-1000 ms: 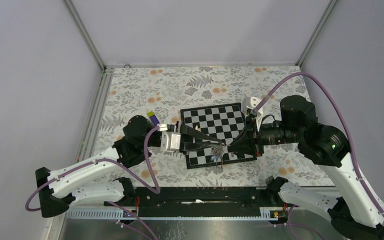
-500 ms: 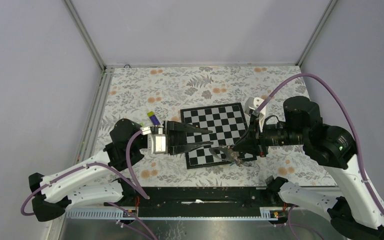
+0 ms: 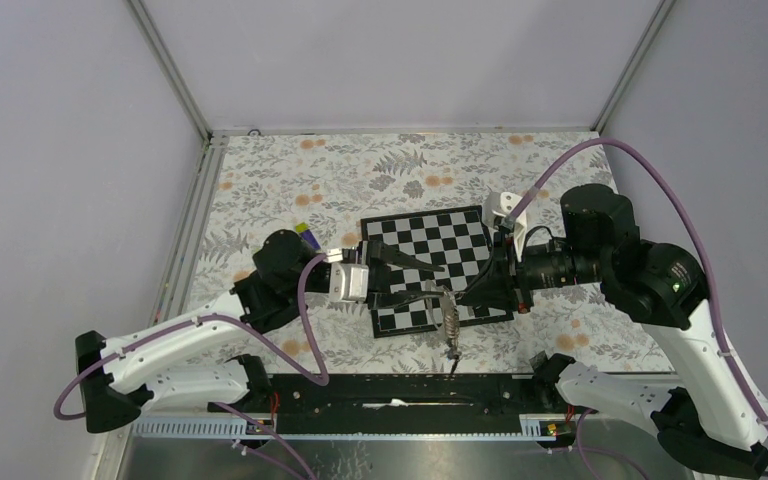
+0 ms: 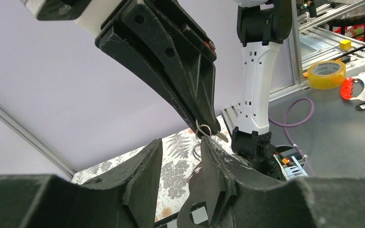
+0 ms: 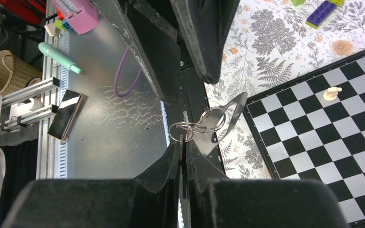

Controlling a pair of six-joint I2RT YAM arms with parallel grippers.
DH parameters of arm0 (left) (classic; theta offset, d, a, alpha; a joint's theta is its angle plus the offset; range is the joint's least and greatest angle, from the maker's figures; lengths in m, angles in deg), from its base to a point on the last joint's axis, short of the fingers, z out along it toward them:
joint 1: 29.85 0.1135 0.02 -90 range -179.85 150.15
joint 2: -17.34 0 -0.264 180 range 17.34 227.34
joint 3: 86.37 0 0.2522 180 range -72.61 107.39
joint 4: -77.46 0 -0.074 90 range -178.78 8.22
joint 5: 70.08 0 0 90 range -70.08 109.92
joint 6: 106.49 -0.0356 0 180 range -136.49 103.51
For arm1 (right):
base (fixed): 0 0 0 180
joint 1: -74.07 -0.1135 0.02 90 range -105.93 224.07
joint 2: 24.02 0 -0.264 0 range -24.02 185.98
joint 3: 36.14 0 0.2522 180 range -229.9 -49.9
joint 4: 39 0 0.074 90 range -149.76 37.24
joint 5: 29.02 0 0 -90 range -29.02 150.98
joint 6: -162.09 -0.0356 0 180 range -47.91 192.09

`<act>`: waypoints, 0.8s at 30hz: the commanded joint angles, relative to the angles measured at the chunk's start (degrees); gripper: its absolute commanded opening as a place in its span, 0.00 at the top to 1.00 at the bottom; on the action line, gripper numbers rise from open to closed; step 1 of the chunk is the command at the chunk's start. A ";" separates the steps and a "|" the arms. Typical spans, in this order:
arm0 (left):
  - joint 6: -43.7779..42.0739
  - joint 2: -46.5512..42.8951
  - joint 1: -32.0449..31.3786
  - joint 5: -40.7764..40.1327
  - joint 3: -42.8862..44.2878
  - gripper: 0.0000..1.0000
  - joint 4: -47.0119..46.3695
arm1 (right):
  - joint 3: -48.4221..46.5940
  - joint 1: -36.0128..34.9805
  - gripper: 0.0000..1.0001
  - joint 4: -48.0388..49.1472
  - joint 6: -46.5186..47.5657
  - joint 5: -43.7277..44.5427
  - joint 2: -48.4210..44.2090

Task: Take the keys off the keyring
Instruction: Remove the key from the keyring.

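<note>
The right gripper (image 5: 184, 145) is pinching the floppy grey-brown fabric-strap keyring (image 3: 450, 326) by its small linked silvery metal rings (image 5: 190, 128), with its fingers pressed together on them. In the top view the keyring is dangling from that pinch across the near edge of the black-and-white chessboard (image 3: 430, 240). Its long axis is running from the fingertips toward the arms' bases, with the free end pointing at the near table edge. A flat grey piece (image 5: 234, 109) is hanging on the rings; whether it is key or strap, I cannot tell. The left gripper (image 4: 180, 142) is sitting just beside the rings with its fingers spread and nothing clamped between them. Compared with a second ago, the left fingers are standing wider and have come off the bundle. The keyring is hanging longer, reaching nearer the bases.
</note>
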 commanded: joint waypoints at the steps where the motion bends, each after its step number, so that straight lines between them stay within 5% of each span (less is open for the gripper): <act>1: -0.70 0.28 0.04 2.57 2.14 0.59 -1.01 | -2.44 0.16 0.96 1.03 0.37 -3.44 -0.35; 24: 0.83 2.73 0.04 6.95 3.95 0.58 0.38 | -4.85 0.16 0.96 1.37 1.70 -6.83 1.50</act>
